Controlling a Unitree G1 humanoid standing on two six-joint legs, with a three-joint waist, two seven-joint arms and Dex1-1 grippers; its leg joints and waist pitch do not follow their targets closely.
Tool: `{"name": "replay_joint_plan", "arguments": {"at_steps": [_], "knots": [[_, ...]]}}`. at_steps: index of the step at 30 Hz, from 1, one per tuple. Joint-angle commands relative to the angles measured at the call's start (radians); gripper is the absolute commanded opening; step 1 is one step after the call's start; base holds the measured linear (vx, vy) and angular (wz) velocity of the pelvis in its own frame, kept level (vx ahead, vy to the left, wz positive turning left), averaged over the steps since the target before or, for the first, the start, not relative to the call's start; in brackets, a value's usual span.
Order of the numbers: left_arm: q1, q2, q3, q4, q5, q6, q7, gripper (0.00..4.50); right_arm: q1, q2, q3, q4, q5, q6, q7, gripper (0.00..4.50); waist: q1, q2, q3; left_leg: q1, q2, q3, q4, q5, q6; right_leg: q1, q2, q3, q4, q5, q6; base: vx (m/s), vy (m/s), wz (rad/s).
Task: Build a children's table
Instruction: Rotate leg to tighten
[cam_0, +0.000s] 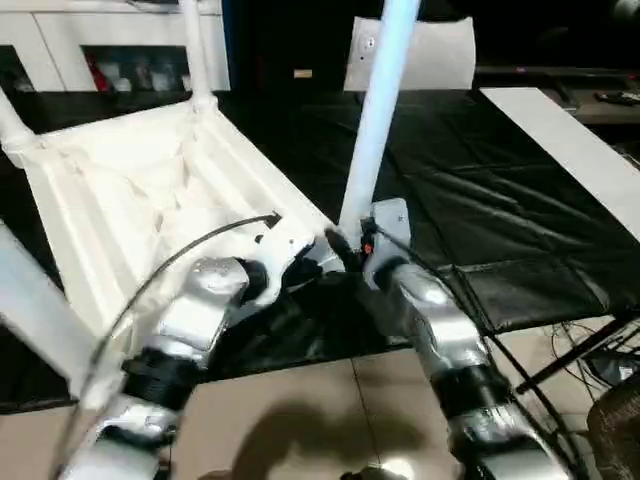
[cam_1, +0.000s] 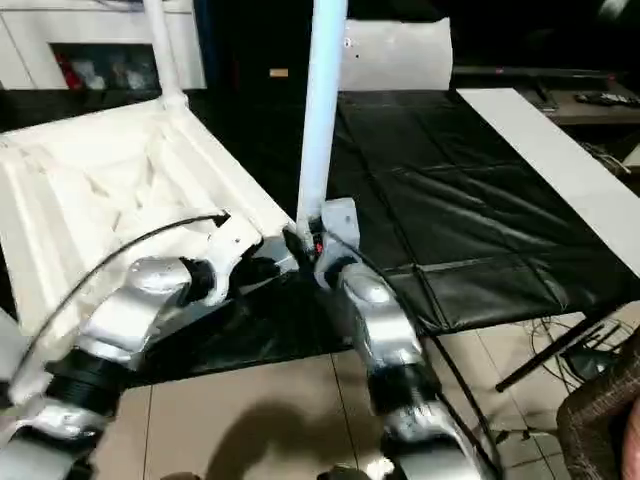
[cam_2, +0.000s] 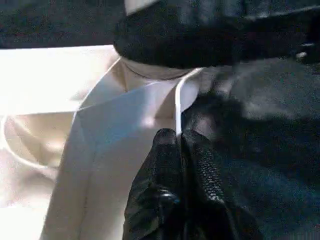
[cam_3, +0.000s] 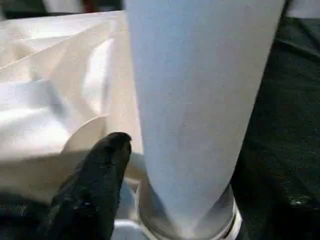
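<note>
We see the white plastic square tabletop lying ribbed side up on the black mat, at nine o'clock in the head views. A long white tapered round leg stands upright in its near corner socket, toward twelve. Our left gripper is pinched shut on the tabletop's thin edge. Our right gripper sits at the leg's base, one black finger beside it; whether it grips we cannot tell. No writing is readable.

No readable text, labels or nos. anywhere in view
</note>
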Motion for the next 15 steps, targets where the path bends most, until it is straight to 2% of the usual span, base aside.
{"name": "replay_joint_plan", "arguments": {"at_steps": [1, 3, 4, 6, 7, 9, 11, 12, 15], "knots": [[0.014, 0.016, -0.026, 0.041, 0.014, -0.026, -0.02, 0.0, 0.038, -0.004, 0.083, -0.03, 0.026, 0.008, 0.124, 3.54, 0.001, 0.004, -0.049, -0.013, 0.005, 0.022, -0.06, -0.196, 0.061, 0.048, -0.041, 0.044, -0.088, -0.176, -0.164, 0.0, 0.0, 0.0], [0.014, 0.031, -0.027, 0.047, 0.014, -0.038, -0.037, 0.0, 0.048, -0.026, 0.08, -0.046, 0.032, 0.011, 0.149, 3.68, 0.002, 0.005, -0.05, -0.013, 0.006, 0.026, -0.057, -0.149, 0.072, 0.05, -0.04, 0.044, -0.081, -0.103, -0.186, 0.0, 0.0, 0.0], [0.014, 0.052, -0.03, 0.06, 0.011, -0.065, -0.065, 0.0, 0.063, -0.064, 0.074, -0.07, 0.047, 0.01, 0.197, 3.84, 0.005, -0.002, -0.053, -0.012, 0.006, 0.027, -0.056, -0.132, 0.082, 0.054, -0.04, 0.043, -0.079, -0.084, -0.194, 0.0, 0.0, 0.0], [0.012, 0.072, -0.038, 0.072, 0.01, -0.081, -0.087, 0.0, 0.073, -0.093, 0.064, -0.088, 0.061, 0.01, 0.236, 3.84, 0.007, 0.0, -0.053, -0.01, 0.007, 0.029, -0.054, -0.123, 0.09, 0.054, -0.041, 0.044, -0.078, -0.07, -0.199, 0.0, 0.0, 0.0], [0.009, 0.107, -0.055, 0.09, 0.009, -0.124, -0.136, 0.0, 0.087, -0.145, 0.057, -0.12, 0.082, 0.0, 0.309, 4.02, 0.011, -0.002, -0.052, -0.011, 0.006, 0.03, -0.054, -0.122, 0.095, 0.057, -0.041, 0.043, -0.082, -0.078, -0.197, 0.0, 0.0, 0.0], [0.007, 0.126, -0.066, 0.103, 0.004, -0.17, -0.177, 0.0, 0.097, -0.179, 0.052, -0.143, 0.1, 0.001, 0.357, 4.21, 0.014, -0.003, -0.054, -0.009, 0.008, 0.03, -0.053, -0.133, 0.099, 0.056, -0.043, 0.044, -0.081, -0.094, -0.195, 0.0, 0.0, 0.0], [0.003, 0.144, -0.076, 0.116, 0.003, -0.19, -0.207, 0.0, 0.109, -0.213, 0.048, -0.167, 0.118, 0.004, 0.407, 4.27, 0.014, -0.002, -0.053, -0.009, 0.01, 0.032, -0.055, -0.147, 0.091, 0.054, -0.044, 0.044, -0.084, -0.122, -0.195, 0.0, 0.0, 0.0], [-0.002, 0.155, -0.084, 0.129, 0.006, -0.22, -0.227, 0.0, 0.115, -0.233, 0.043, -0.179, 0.128, 0.006, 0.436, 4.43, 0.013, -0.006, -0.057, -0.008, 0.012, 0.032, -0.054, -0.148, 0.087, 0.055, -0.045, 0.044, -0.082, -0.128, -0.194, 0.0, 0.0, 0.0], [-0.02, 0.185, -0.107, 0.163, 0.015, -0.277, -0.291, 0.0, 0.123, -0.293, 0.02, -0.199, 0.16, 0.011, 0.506, 4.43, 0.02, -0.006, -0.059, -0.005, 0.014, 0.034, -0.052, -0.138, 0.085, 0.054, -0.044, 0.046, -0.081, -0.118, -0.195, 0.0, 0.0, 0.0]]}}
